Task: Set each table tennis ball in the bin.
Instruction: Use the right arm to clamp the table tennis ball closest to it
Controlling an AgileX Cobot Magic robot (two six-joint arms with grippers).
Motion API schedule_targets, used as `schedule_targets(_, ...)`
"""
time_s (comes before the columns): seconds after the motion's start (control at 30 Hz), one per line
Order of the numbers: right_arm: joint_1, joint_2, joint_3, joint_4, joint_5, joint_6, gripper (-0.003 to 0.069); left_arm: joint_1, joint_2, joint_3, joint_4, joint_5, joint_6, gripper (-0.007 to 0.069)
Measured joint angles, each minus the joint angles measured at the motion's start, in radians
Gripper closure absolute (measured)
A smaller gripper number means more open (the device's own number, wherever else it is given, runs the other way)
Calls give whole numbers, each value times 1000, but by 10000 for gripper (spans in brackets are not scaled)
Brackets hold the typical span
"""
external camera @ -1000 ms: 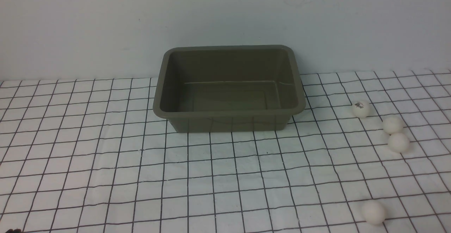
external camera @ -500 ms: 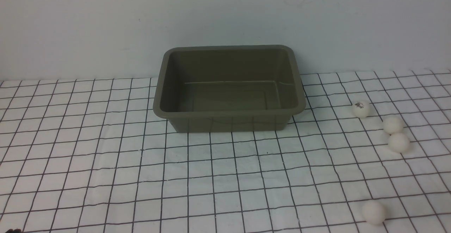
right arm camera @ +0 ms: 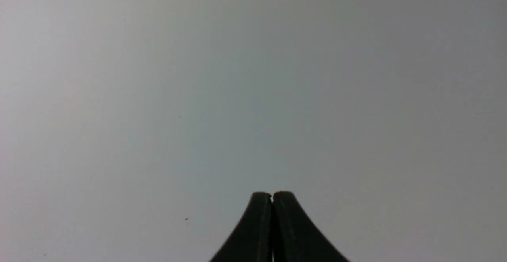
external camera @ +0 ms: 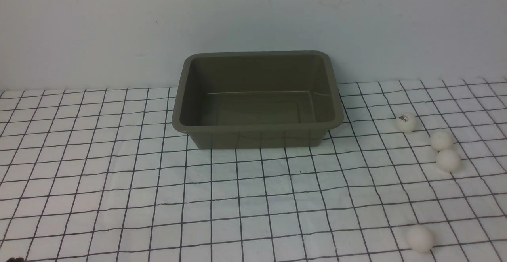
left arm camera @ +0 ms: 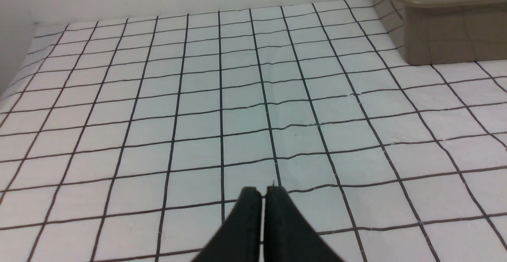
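Nothing in the bin (external camera: pixel 257 128) so far; all four table tennis balls out on the checked cloth (external camera: pixel 119 182), to the bin's right: logo ball (external camera: pixel 406 122) closest to the bin, second ball (external camera: pixel 441 140) and third ball (external camera: pixel 448 160) farther right and seemingly touching each other, fourth ball (external camera: pixel 420 238) well forward of the bin. Pressed together on nothing: left gripper (left arm camera: pixel 263 190), over bare cloth to the bin's left, and right gripper (right arm camera: pixel 272 194), facing only a blank grey surface (right arm camera: pixel 158 75). Best to lead with the right arm, given the balls' side. Bring it down over the logo ball, spread the jaws wider than the ball before descending, straddle squarely, then close gently at mid-height to avoid squirting the ball away. Leave the touching pair for later, approaching from an outer side so as not to nudge the neighbour. Release low inside the bin, guarding against bounce-out.
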Motion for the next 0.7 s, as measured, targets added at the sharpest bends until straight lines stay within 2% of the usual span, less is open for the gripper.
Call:
schedule_targets(0.13, 0, 0, 0, 0, -2, 29, 676, 0, 0, 0, 0, 0, 0, 629)
schedule_targets(0.23, 0, 0, -8, -1, -1, 114, 676, 0, 0, 0, 0, 0, 0, 629)
schedule_targets(0.3, 0, 0, -49, -48, 36, 213, 676, 0, 0, 0, 0, 0, 0, 629)
schedule_targets(0.37, 0, 0, -105, -148, 105, 296, 676, 0, 0, 0, 0, 0, 0, 629)
schedule_targets(0.43, 0, 0, -188, -347, 206, 426, 676, 0, 0, 0, 0, 0, 0, 629)
schedule_targets(0.47, 0, 3, -245, -510, 284, 559, 676, 0, 0, 0, 0, 0, 0, 629)
schedule_targets(0.53, 0, 32, -321, -749, 333, 764, 676, 0, 0, 0, 0, 0, 0, 629)
schedule_targets(0.57, 0, 57, -356, -900, 336, 855, 676, 0, 0, 0, 0, 0, 0, 629)
schedule_targets(0.63, 0, 129, -431, -1201, 272, 1150, 676, 0, 0, 0, 0, 0, 0, 629)
schedule_targets(0.7, -1, 196, -481, -1437, 165, 1355, 676, 0, 0, 0, 0, 0, 0, 629)
